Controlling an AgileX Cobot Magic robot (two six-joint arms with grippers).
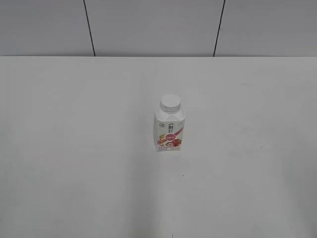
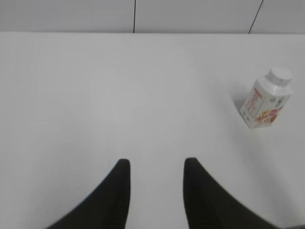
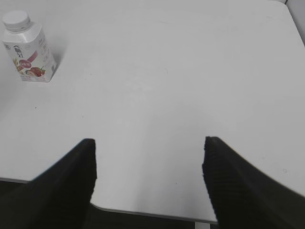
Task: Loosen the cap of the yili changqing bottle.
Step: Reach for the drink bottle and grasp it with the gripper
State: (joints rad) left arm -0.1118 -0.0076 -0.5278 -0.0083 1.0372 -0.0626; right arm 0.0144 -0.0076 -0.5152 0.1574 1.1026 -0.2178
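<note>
The yili changqing bottle point(image 1: 169, 130) stands upright near the middle of the white table, white with a pink-red fruit label. Its white cap point(image 1: 170, 102) sits on the neck. The bottle shows at the right of the left wrist view point(image 2: 264, 105), cap point(image 2: 279, 75) on top, and at the top left of the right wrist view point(image 3: 28, 50), cap point(image 3: 16, 20) on. My left gripper point(image 2: 157, 164) is open and empty, far left of the bottle. My right gripper point(image 3: 149, 143) is open wide and empty over the table's near edge. Neither gripper shows in the exterior view.
The white table point(image 1: 74, 148) runs back to a grey panelled wall point(image 1: 148, 25). Its near edge and rounded corner show in the right wrist view point(image 3: 143, 212). The table's far right edge shows there too point(image 3: 293, 19).
</note>
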